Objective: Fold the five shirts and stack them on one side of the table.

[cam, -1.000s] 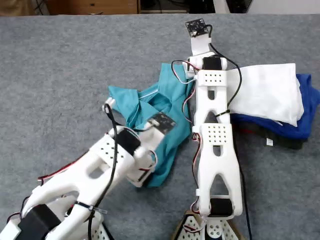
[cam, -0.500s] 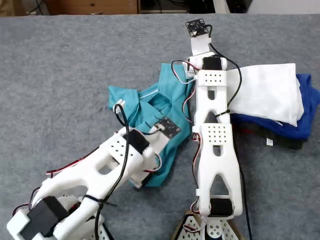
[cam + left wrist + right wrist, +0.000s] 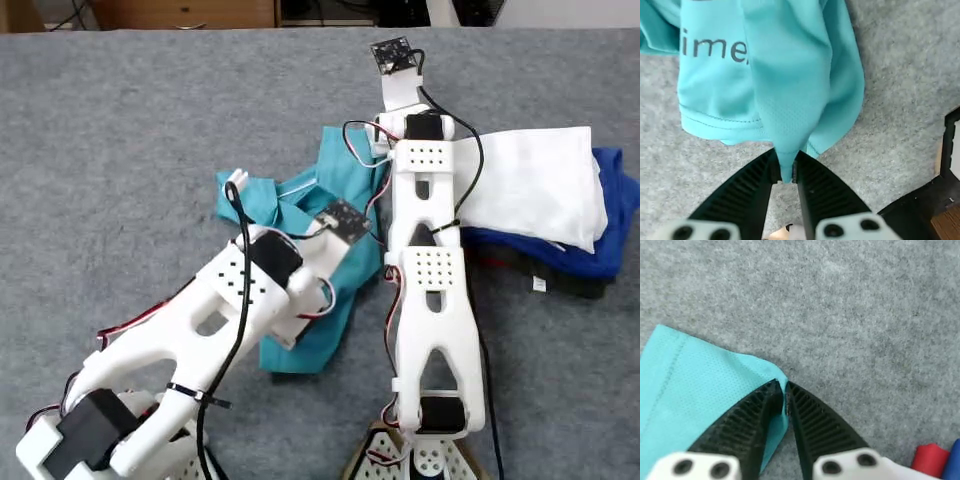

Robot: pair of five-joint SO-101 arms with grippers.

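Pinching a fold of the teal shirt, the left gripper had its fingers clamped on the cloth, which lay crumpled at mid-frame on the grey table. The right gripper was all but closed at the shirt's corner; whether it gripped cloth was unclear. At right, a white shirt topped a blue shirt

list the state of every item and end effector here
teal shirt, unfolded, crumpled, pinched at two spots
white shirt, folded, top of stack
blue shirt, stacked under white shirt
left end effector, shut on teal shirt
right end effector, shut on teal shirt corner
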